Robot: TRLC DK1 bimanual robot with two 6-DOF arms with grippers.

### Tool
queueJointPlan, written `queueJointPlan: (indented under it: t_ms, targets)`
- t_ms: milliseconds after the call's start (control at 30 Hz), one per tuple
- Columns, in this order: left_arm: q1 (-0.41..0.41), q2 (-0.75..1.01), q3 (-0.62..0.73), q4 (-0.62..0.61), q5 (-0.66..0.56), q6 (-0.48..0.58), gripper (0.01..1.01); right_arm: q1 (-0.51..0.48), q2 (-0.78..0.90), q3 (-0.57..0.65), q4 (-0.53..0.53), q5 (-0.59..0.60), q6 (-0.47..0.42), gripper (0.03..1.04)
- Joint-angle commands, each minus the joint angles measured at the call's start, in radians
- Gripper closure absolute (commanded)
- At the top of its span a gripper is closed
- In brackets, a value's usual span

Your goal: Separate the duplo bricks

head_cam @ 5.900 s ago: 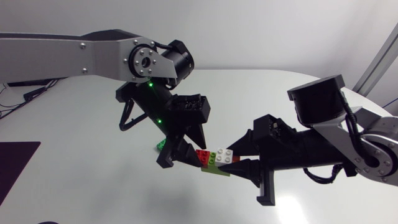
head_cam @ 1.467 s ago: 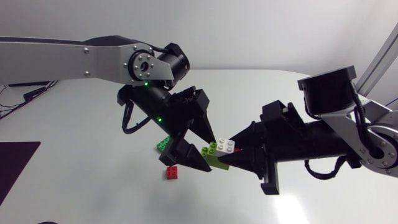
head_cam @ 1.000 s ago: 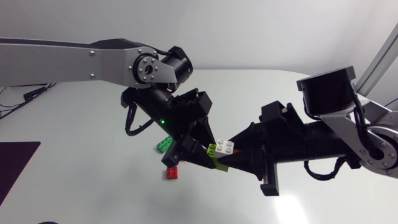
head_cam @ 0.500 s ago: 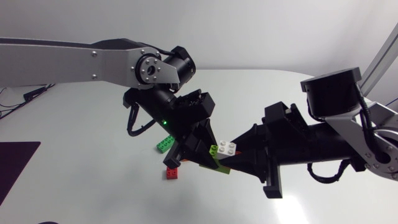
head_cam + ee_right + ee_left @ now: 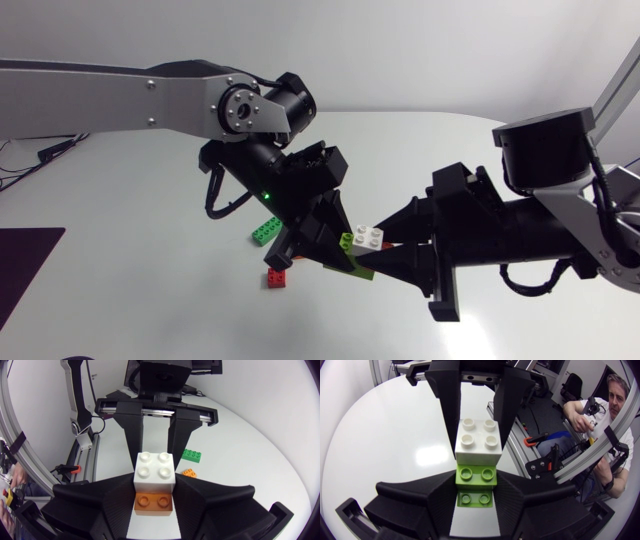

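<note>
A short stack of duplo bricks hangs above the table between both grippers. In the head view it shows a white brick (image 5: 364, 237) on a lime green plate (image 5: 352, 264). My left gripper (image 5: 333, 254) is shut on the lime green brick (image 5: 476, 474) at its end of the stack. My right gripper (image 5: 388, 250) holds the other end, its fingers pressed against the white brick (image 5: 155, 472) and a red-orange brick (image 5: 152, 501) beside it. In the left wrist view my right arm's fingers (image 5: 451, 410) flank the white brick (image 5: 478, 440).
On the white table (image 5: 140, 250), below my left gripper, lie a red brick (image 5: 277, 278) and a darker green brick (image 5: 265, 231). The right wrist view shows the green brick (image 5: 192, 455) and an orange one (image 5: 189, 473), past the left arm's fingers (image 5: 134, 430).
My left gripper has closed in on the lime green end of the stack and shut on it. My right arm and the stack rose slightly.
</note>
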Motion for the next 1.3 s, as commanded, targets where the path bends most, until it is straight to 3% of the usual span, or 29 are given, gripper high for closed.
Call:
queueJointPlan:
  t_ms: [0,133,433,700,967,1267]
  targets:
    - [-0.010,0.030,0.004,-0.007,-0.011,-0.020,0.715,0.005,-0.037,0.006,0.007,-0.024,-0.006,0.57]
    - [-0.008,0.031,0.002,-0.004,-0.019,-0.020,0.715,0.003,-0.051,0.003,-0.002,-0.023,-0.006,0.51]
    - [-0.011,0.030,-0.002,0.005,-0.025,-0.023,0.715,0.003,-0.051,-0.001,-0.011,-0.023,-0.005,0.53]
    - [-0.011,0.022,-0.013,0.014,-0.028,-0.025,0.715,0.008,-0.032,-0.004,-0.011,-0.021,-0.006,0.89]
    - [-0.021,0.013,-0.038,0.059,-0.060,-0.038,0.715,0.028,-0.006,0.031,-0.063,-0.038,-0.003,0.91]
    - [-0.022,0.008,-0.068,0.093,-0.083,-0.040,0.713,0.020,0.006,0.095,-0.094,-0.129,0.086,0.91]
